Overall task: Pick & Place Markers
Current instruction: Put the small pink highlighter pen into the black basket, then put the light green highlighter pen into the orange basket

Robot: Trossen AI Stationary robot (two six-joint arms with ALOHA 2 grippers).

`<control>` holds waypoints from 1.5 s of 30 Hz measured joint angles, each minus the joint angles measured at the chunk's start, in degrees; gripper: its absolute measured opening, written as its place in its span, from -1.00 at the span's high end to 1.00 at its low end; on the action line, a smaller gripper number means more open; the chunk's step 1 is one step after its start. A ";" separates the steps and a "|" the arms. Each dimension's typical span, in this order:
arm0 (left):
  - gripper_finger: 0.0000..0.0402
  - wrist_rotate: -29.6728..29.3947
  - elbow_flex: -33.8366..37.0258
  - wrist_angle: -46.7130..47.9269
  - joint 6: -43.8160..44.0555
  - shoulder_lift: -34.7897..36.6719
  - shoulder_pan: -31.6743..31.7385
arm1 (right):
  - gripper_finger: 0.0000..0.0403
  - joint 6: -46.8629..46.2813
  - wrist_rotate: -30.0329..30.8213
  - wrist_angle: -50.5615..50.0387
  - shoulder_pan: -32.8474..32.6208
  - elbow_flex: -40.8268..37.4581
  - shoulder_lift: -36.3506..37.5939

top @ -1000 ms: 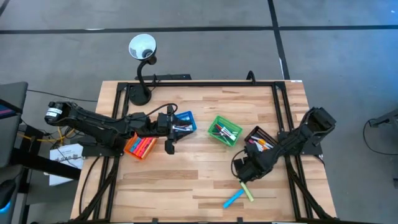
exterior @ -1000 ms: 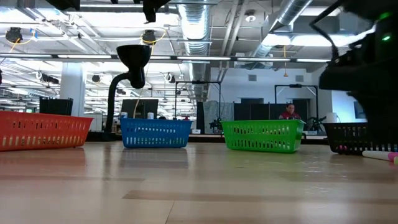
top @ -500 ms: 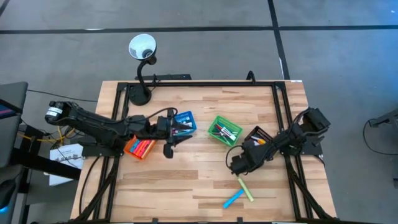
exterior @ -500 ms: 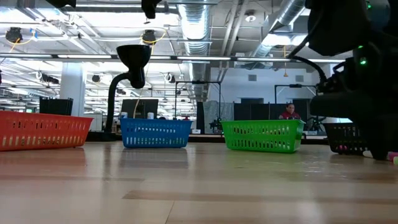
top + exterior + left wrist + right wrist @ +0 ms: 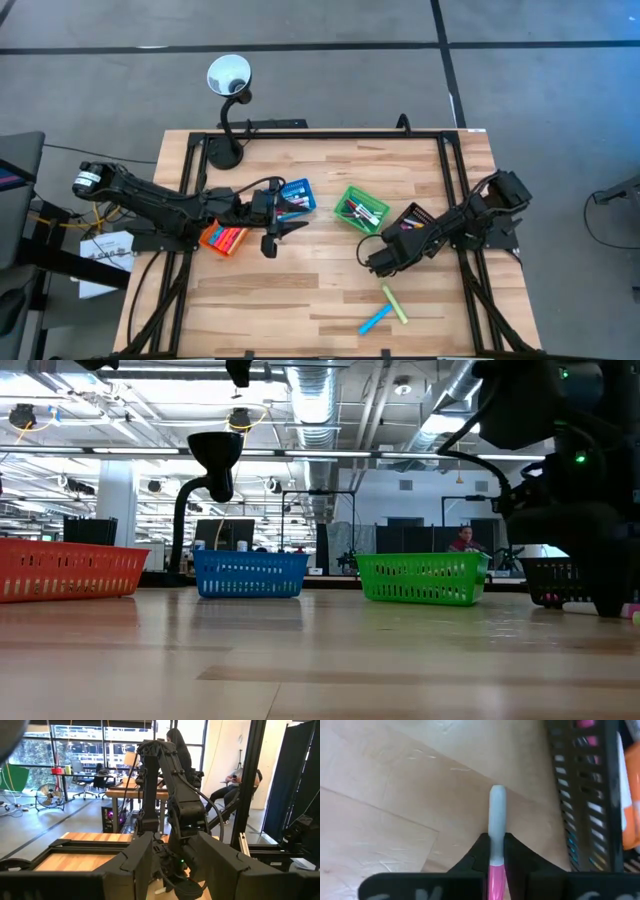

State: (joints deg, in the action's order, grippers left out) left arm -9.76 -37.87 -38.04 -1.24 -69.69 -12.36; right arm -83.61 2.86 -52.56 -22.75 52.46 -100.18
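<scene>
The right gripper has lowered, pinching a pink-and-white marker beside the marker-filled black basket.

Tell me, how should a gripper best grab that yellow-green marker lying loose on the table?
Probably around the middle of the barrel, coming straight down from above: the yellow-green marker lies flat on the table, slanted, so the fingers should close across its thin width. The blue marker lies near one end.
</scene>
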 joint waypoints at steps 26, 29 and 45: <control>0.26 -0.02 0.04 0.10 0.06 0.00 0.00 | 0.76 -16.62 21.11 -33.88 -8.07 9.97 0.74; 0.26 -0.02 0.04 0.16 0.23 0.00 0.00 | 0.78 -16.60 19.14 -32.29 -8.08 6.53 0.77; 0.26 -0.03 2.11 0.71 7.71 0.00 -1.89 | 0.28 -0.93 13.15 -26.81 -0.12 3.12 0.87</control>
State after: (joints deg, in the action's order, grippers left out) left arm -9.79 -35.76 -37.33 6.46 -69.69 -14.25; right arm -84.54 16.01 -79.36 -22.87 55.57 -99.31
